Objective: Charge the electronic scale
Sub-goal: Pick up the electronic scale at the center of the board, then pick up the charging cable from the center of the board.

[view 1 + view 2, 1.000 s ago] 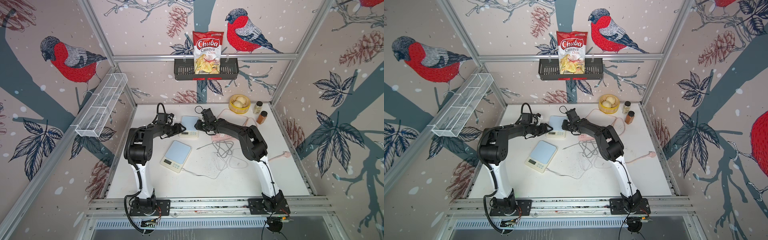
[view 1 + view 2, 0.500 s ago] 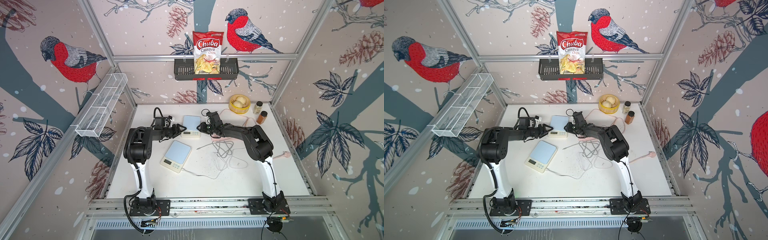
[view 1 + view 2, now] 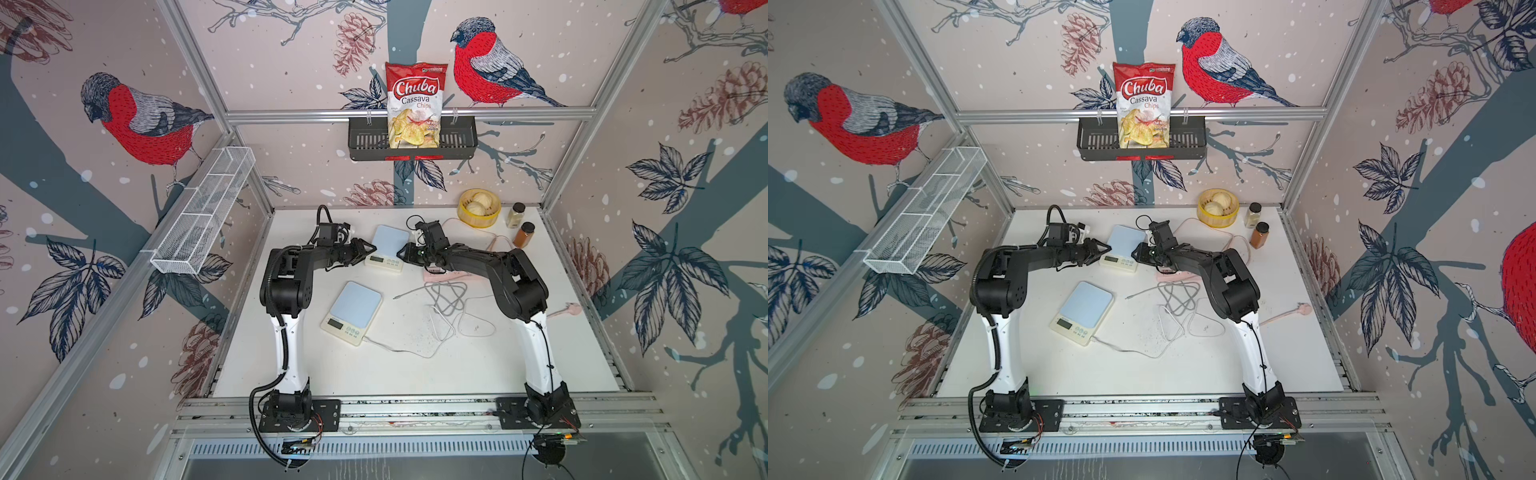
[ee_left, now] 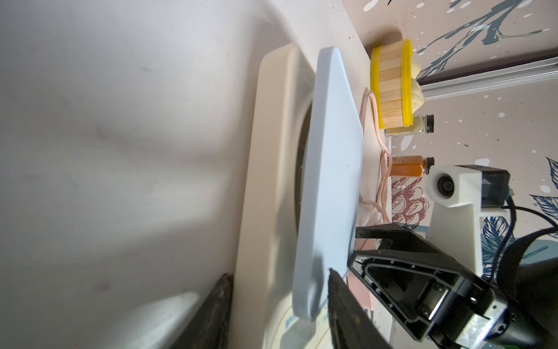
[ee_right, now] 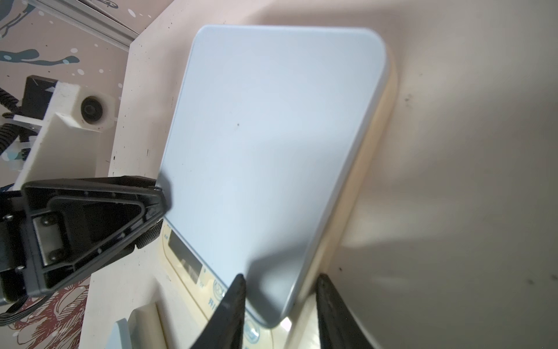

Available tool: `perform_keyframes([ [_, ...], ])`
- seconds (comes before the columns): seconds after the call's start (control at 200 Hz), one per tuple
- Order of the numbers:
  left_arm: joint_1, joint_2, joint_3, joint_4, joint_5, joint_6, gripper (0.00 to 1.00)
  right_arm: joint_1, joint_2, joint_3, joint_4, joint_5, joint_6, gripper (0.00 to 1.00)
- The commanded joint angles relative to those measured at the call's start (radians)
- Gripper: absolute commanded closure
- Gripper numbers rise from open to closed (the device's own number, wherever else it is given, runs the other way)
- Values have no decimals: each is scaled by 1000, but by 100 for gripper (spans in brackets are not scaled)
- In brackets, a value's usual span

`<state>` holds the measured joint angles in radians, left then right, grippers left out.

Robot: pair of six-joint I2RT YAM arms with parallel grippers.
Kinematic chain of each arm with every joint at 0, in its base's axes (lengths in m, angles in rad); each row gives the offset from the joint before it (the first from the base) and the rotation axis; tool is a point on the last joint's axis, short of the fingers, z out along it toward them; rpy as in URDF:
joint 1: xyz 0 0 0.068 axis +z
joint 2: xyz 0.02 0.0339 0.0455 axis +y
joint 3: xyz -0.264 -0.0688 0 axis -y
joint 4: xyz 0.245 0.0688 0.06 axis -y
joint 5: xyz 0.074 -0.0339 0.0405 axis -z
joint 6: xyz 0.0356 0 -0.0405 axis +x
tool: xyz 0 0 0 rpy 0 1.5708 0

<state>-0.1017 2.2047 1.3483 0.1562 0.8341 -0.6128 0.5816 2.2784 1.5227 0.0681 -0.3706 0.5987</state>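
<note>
An electronic scale (image 3: pixel 390 243) (image 3: pixel 1126 241) with a pale blue platform and cream base lies at the back of the table, between my two grippers. My left gripper (image 3: pixel 371 249) (image 4: pixel 279 308) straddles its front left corner, one finger above the platform (image 4: pixel 329 169) and one at table level; whether they press I cannot tell. My right gripper (image 3: pixel 402 252) (image 5: pixel 282 302) straddles the front right corner, beside the buttons. A pink power strip (image 3: pixel 440 274) lies just right of it. A grey cable (image 3: pixel 446 295) lies coiled there, its plug end (image 3: pixel 397 297) loose.
A second scale (image 3: pixel 352 312) lies mid-table with a white cable (image 3: pixel 415 353) running from its corner. A yellow steamer basket (image 3: pixel 478 220) and two spice jars (image 3: pixel 516 214) stand at the back right. A pink spoon (image 3: pixel 565 309) lies by the right wall.
The right gripper and the far scale have shifted a little to the right. The left gripper followed, and its jaws have narrowed around the scale's corner.
</note>
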Motion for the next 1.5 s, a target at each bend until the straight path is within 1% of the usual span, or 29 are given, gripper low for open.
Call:
perform_keyframes([
  [0.0,-40,-20,-17,105,179,-56,50,12,16,-52,-170,-84,-8,59],
  [0.13,-47,-72,-73,160,204,-78,46,12,-1,-96,-109,-136,25,57],
  [0.29,-46,-121,-126,200,222,-98,46,13,-22,-117,-91,-145,36,57],
  [0.34,-46,-131,-140,218,227,-112,47,14,-26,-118,-94,-146,36,57],
  [0.38,-46,-139,-145,218,224,-112,49,15,-29,-119,-97,-143,36,57],
  [0.44,-46,-147,-147,199,214,-103,55,15,-35,-119,-104,-138,37,57],
  [0.52,-44,-154,-137,137,192,-62,66,15,-46,-121,-110,-129,35,57],
  [0.555,-43,-157,-130,102,181,-38,69,15,-53,-121,-116,-125,32,57],
  [0.705,-38,-189,-110,-32,141,65,72,22,-125,-119,-154,-52,-21,57],
  [0.846,-23,-249,-98,-144,119,158,74,46,-243,-104,-219,55,-146,57],
  [0.971,6,-327,-105,-194,123,190,75,88,-358,-107,-263,135,-305,57],
  [1.016,20,-355,-106,-224,127,207,75,115,-398,-115,-286,167,-398,57],
  [1.121,52,-435,-124,-317,130,269,75,192,-476,-183,-313,292,-636,56],
  [1.181,76,-488,-170,-337,134,284,75,229,-501,-242,-308,368,-750,55],
  [1.226,99,-532,-216,-331,141,283,75,250,-509,-279,-304,397,-812,54],
  [1.366,188,-664,-385,-293,166,268,75,291,-495,-373,-259,435,-950,54],
  [1.491,251,-738,-465,-314,189,295,75,312,-475,-413,-204,434,-1035,54],
])
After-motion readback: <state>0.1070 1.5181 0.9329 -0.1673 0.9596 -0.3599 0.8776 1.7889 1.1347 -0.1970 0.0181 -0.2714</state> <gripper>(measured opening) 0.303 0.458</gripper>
